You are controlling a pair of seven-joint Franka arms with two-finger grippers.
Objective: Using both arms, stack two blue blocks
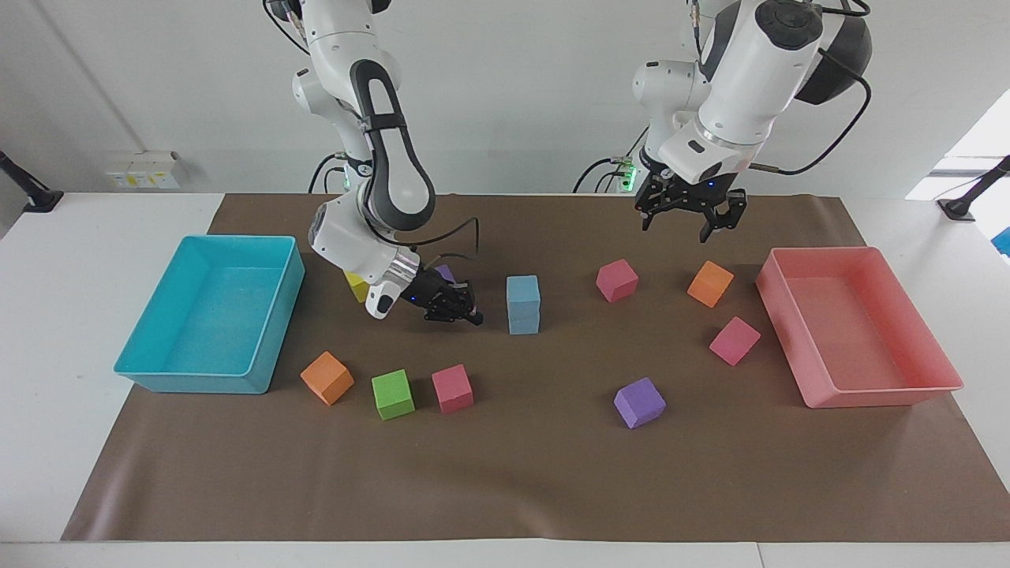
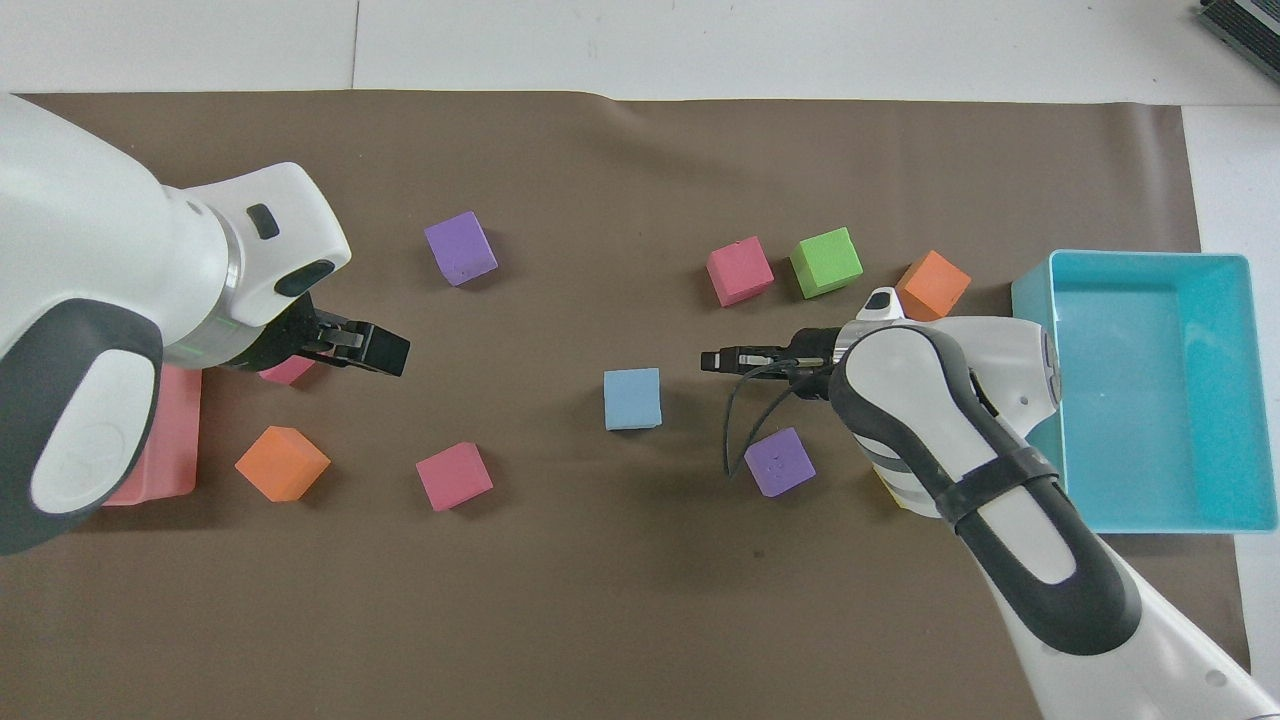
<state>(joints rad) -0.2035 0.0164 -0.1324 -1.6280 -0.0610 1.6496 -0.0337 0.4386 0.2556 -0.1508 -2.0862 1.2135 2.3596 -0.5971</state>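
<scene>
You see blue blocks [image 1: 523,304] stacked mid-frame. Right gripper [image 1: 451,304] low beside stack, clear of it, grip unreadable. Left gripper [image 1: 686,213] raised upper right, fingers spread, empty.

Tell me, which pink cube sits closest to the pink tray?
The pink cube beside the pink tray, with the orange cube next nearer the robots; the other two pink cubes sit toward mid-table.

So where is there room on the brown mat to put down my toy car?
The wide bare strip of mat farther from the robots than the green cube and purple cube is free. It is crowded around the stacked blue blocks, where the right gripper sits low beside them.
</scene>
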